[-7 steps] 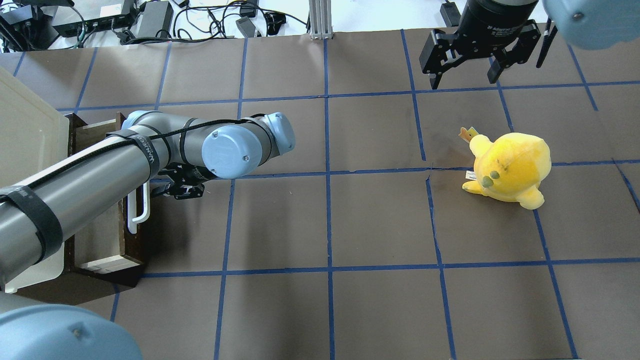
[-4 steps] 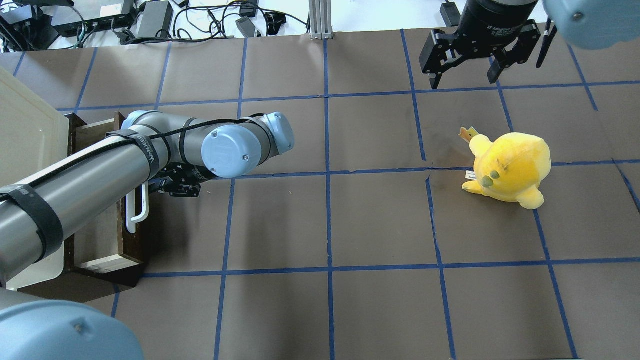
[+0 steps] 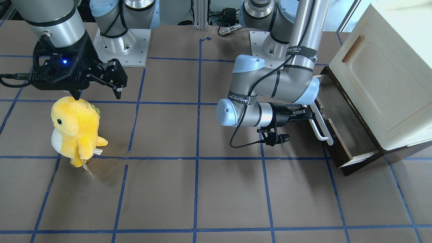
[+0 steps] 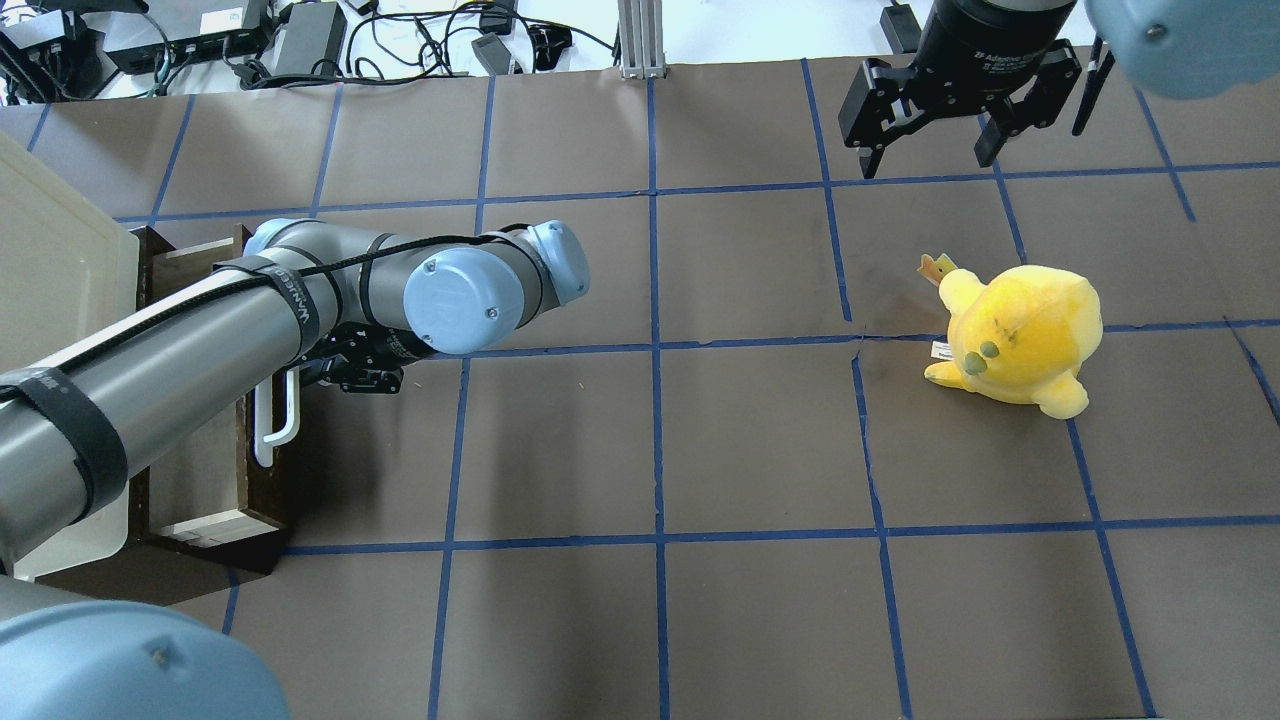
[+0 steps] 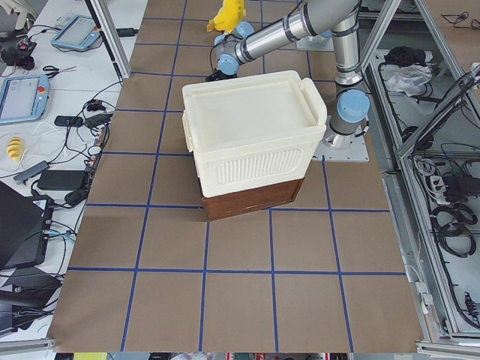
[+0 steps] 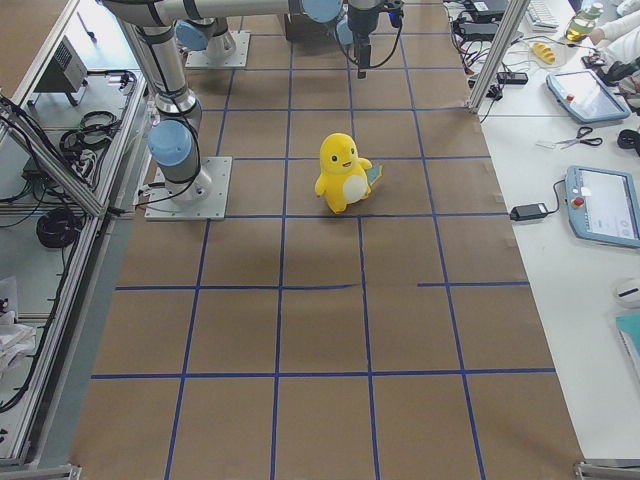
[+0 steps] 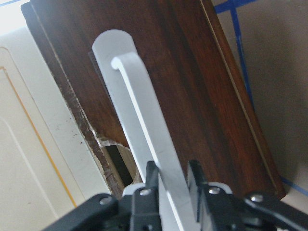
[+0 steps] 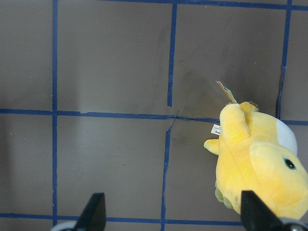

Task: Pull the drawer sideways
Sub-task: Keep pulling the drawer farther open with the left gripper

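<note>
The dark brown drawer (image 3: pixel 341 148) stands partly pulled out from under the cream-white cabinet (image 3: pixel 388 84), pale wood showing inside. It also shows in the overhead view (image 4: pixel 270 500). My left gripper (image 3: pixel 308 114) is shut on its long white bar handle (image 3: pixel 320 130). In the left wrist view the two fingers (image 7: pixel 151 175) sit on either side of the handle (image 7: pixel 139 106), against the drawer front (image 7: pixel 192 86). My right gripper (image 4: pixel 925 150) is open and empty, above the table at the far right, behind a yellow plush toy (image 4: pixel 1020 335).
The plush toy (image 3: pixel 76 128) stands under the right gripper (image 3: pixel 98 92) and shows in the right wrist view (image 8: pixel 260 163). The cabinet (image 4: pixel 50 270) fills the table's left end. Brown table covering with a blue tape grid (image 4: pixel 660 440) lies between the arms.
My left gripper has just closed on the handle. The drawer has hardly moved. The right arm and the plush toy have not moved.
</note>
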{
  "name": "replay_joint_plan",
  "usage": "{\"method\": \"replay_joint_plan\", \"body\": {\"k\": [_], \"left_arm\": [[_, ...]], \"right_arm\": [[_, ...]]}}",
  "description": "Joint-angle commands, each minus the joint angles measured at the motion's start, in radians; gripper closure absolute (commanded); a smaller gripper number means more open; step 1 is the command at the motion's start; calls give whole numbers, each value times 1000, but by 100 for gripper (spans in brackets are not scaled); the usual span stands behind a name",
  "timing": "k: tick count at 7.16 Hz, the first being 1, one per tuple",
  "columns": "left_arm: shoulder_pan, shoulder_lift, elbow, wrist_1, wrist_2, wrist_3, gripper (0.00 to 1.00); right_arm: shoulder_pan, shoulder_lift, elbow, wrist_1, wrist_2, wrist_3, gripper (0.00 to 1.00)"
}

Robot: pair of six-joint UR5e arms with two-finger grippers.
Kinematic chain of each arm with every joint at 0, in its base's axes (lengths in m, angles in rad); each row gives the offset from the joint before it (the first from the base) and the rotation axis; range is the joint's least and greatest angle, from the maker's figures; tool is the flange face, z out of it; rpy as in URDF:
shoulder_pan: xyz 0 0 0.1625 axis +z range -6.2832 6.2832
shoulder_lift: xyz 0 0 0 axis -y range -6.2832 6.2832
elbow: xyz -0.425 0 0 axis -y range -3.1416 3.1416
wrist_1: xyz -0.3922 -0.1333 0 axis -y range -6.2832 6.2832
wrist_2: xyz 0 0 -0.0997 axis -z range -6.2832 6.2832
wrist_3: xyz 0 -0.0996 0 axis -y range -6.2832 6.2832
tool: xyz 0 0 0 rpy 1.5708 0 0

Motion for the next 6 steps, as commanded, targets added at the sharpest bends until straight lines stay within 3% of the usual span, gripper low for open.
{"method": "replay_joint_plan", "body": {"k": [1, 6], "left_arm": [[-12, -1, 18, -2, -22, 2, 75], [-40, -3, 45, -1, -37, 14, 75]], "right_arm": [[0, 0, 0, 0, 0, 0, 0], [0, 0, 0, 0, 0, 0, 0]]}}
